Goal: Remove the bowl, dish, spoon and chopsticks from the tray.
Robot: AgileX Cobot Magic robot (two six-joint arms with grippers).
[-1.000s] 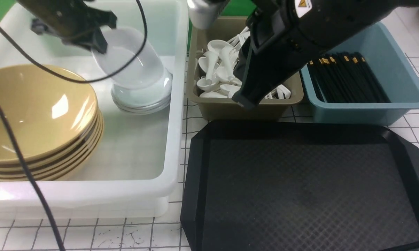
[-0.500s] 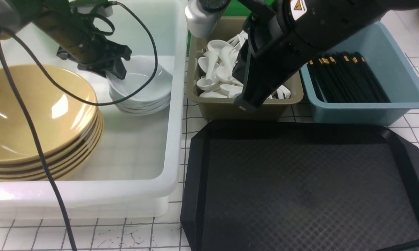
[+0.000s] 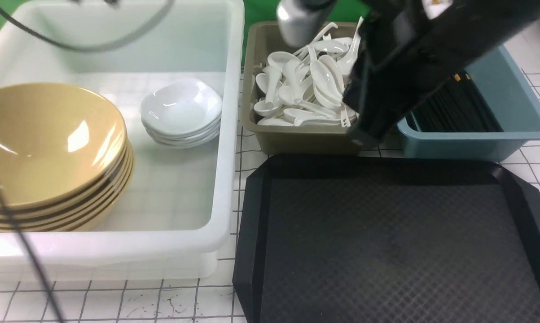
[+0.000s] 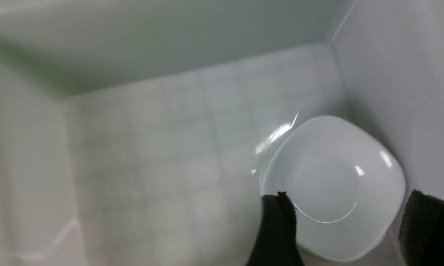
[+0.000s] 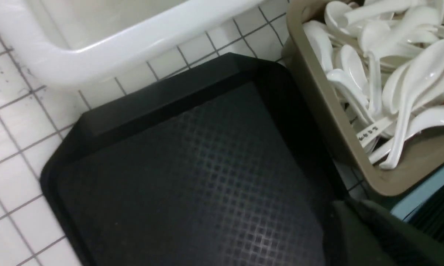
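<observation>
The black tray (image 3: 386, 242) lies bare, and the right wrist view shows the same bare tray (image 5: 192, 166). A white dish (image 3: 180, 103) tops a small stack in the white tub, beside a stack of yellow bowls (image 3: 45, 134). My left gripper (image 4: 347, 225) hangs open above that dish (image 4: 332, 177), one finger (image 4: 277, 229) on each side, holding nothing. White spoons (image 3: 305, 85) fill the tan bin. Black chopsticks (image 3: 454, 116) lie in the blue bin. My right gripper (image 3: 364, 134) is shut and empty over the tray's far edge, between the two bins.
The white tub (image 3: 225, 179) stands left of the tray. The tan bin (image 3: 296, 139) and blue bin (image 3: 476, 143) stand behind it. My right arm crosses over both bins. A black cable (image 3: 23, 242) hangs at the front left.
My left gripper opened, left the dish on the white stack and rose out of the front view. The right arm swung to the right, uncovering more spoons.
</observation>
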